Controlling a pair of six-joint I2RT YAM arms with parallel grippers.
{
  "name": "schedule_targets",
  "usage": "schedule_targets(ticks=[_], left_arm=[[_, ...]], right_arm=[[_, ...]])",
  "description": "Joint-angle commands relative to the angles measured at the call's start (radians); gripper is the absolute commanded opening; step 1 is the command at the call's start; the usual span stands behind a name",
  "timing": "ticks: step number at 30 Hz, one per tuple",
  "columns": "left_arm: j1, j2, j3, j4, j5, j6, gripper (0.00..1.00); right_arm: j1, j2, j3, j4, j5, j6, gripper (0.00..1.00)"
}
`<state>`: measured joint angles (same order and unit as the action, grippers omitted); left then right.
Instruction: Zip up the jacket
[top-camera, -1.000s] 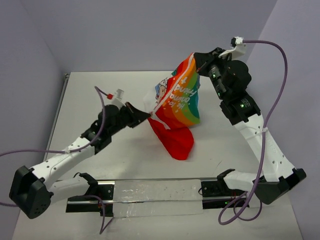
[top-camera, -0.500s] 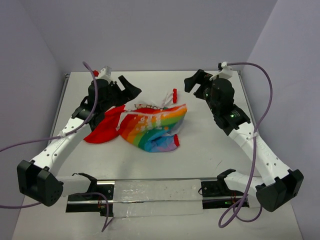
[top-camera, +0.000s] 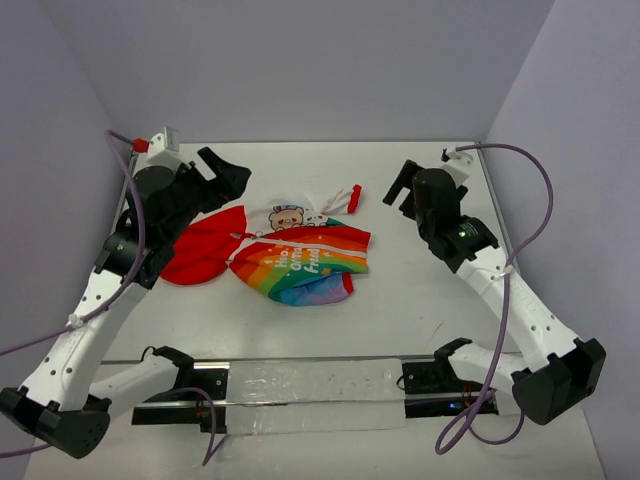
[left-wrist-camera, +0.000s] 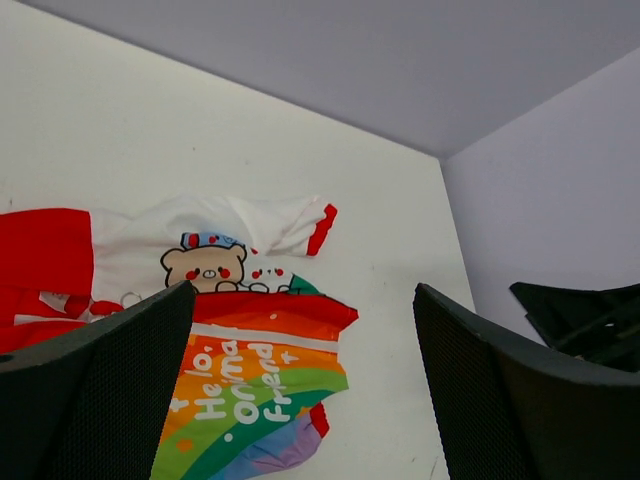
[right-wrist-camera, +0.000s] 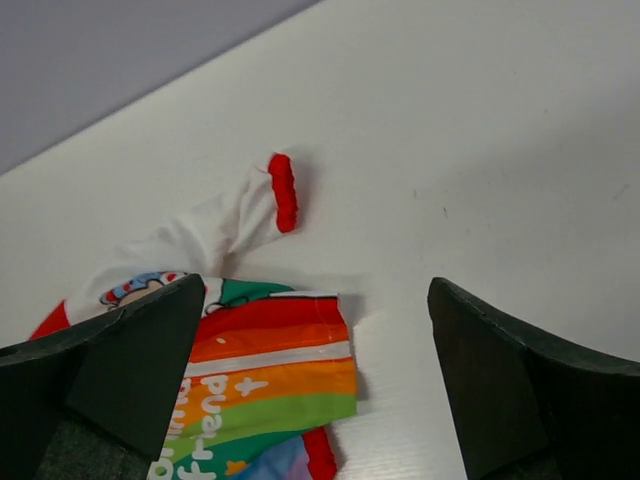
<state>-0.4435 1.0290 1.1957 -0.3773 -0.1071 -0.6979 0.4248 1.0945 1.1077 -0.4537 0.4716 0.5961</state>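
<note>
Two spread, empty claws, left claw (top-camera: 228, 172), right claw (top-camera: 400, 183); jacket (top-camera: 300, 262) bunched between them; you risk pinching both layers together.

Jacket (top-camera: 300, 255) lying crumpled on the white table (top-camera: 420, 300).
Left gripper (top-camera: 228, 172) and right gripper (top-camera: 400, 185) flank it, neither touching; bear print faces up.

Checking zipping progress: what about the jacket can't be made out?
Zipper: too small in the top view, lost in the jacket's folds.
Red end: cut off by the left wrist view's edge, behind a finger of the left pincer.
Left part, right wrist view: behind a finger of the right pincer.
</note>
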Motion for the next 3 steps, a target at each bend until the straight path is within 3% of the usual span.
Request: schedule_targets(ticks=[1,3], left_arm=[[0.005,-0.038,-0.004,-0.028,-0.049,0.026,0.96],[0.005,-0.041,-0.01,-0.032,-0.052,0.021,0.96]], right_arm=[[-0.004,0.033,-0.042,-0.042,0.053,0.037,1.0],[-0.004,0.044,-0.049,-0.045,0.065,0.042,1.0]])
